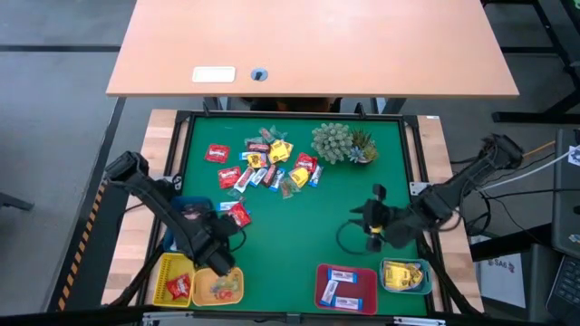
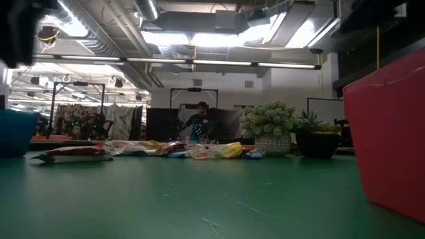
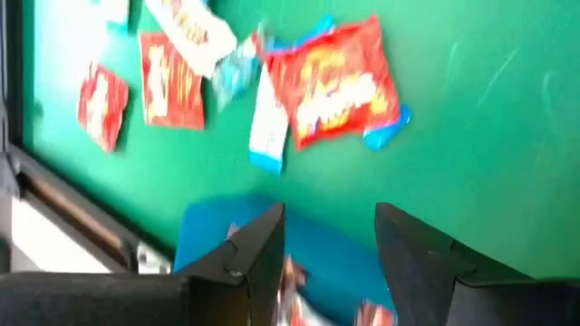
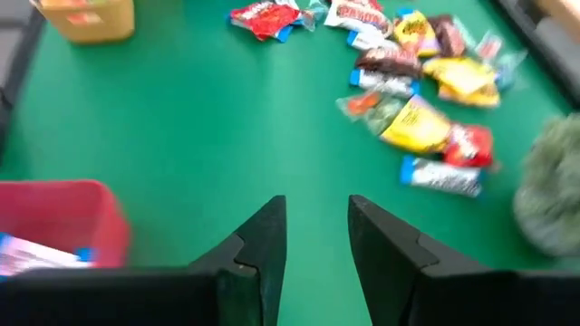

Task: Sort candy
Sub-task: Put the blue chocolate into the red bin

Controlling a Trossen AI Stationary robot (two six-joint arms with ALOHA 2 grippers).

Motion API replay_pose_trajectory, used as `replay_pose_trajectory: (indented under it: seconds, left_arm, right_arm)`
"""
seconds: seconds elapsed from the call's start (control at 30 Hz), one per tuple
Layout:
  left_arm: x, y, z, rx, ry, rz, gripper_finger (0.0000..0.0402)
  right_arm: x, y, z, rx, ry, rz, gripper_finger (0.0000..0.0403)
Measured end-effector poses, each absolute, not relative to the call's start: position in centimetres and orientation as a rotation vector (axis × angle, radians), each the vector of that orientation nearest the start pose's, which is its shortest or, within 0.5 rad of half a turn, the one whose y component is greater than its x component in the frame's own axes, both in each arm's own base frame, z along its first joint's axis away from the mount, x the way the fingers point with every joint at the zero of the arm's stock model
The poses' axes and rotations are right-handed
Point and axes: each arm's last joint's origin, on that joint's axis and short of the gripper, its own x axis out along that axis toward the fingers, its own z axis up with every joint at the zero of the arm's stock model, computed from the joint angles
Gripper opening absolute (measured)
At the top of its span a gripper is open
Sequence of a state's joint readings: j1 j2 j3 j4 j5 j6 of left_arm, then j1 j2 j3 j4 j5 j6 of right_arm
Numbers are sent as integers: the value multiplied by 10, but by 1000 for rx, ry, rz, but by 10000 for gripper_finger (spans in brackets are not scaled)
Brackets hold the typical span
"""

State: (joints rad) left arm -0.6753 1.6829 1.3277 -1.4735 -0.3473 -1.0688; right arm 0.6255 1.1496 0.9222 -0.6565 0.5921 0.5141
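Many candy (image 1: 272, 163) piled mid-mat | left gripper (image 1: 217, 237) open over blue tray (image 1: 181, 206), nothing held | right gripper (image 1: 373, 220) parted, empty

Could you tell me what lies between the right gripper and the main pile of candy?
Only bare green mat: in the high view, nothing sits between the right gripper and the candy pile; the right wrist view agrees.

A green mat (image 1: 299, 226) covers the work surface. At its far edge stands a spiky green plant (image 1: 342, 143) in a pot. Along the near edge sit small plastic trays: yellow (image 1: 161, 276) and orange (image 1: 234, 292) at the left, red (image 1: 367, 294) and teal (image 1: 424, 282) at the right, a blue tray (image 1: 181, 206) just beyond the left pair. Beyond the mat stands a bare wooden desk (image 1: 362, 45).
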Motion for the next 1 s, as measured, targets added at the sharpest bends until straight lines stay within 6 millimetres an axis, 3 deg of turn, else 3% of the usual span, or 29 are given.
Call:
replay_pose_trajectory:
  seconds: [0.27, 0.63, 0.8, 1.0]
  left_arm:
    - [244, -151, 243, 40, 1388, 514, 157]
    - [257, -135, 243, 62, 1357, 524, 157]
    - [261, -129, 243, 38, 1348, 542, 157]
    - [266, -124, 243, 13, 1332, 557, 157]
  right_arm:
    - [219, 72, 282, -359, 717, -89, 120]
    - [235, 23, 283, -364, 738, -149, 122]
    - [251, 5, 273, -379, 765, -209, 160]
    - [279, -12, 244, -519, 851, -195, 220]
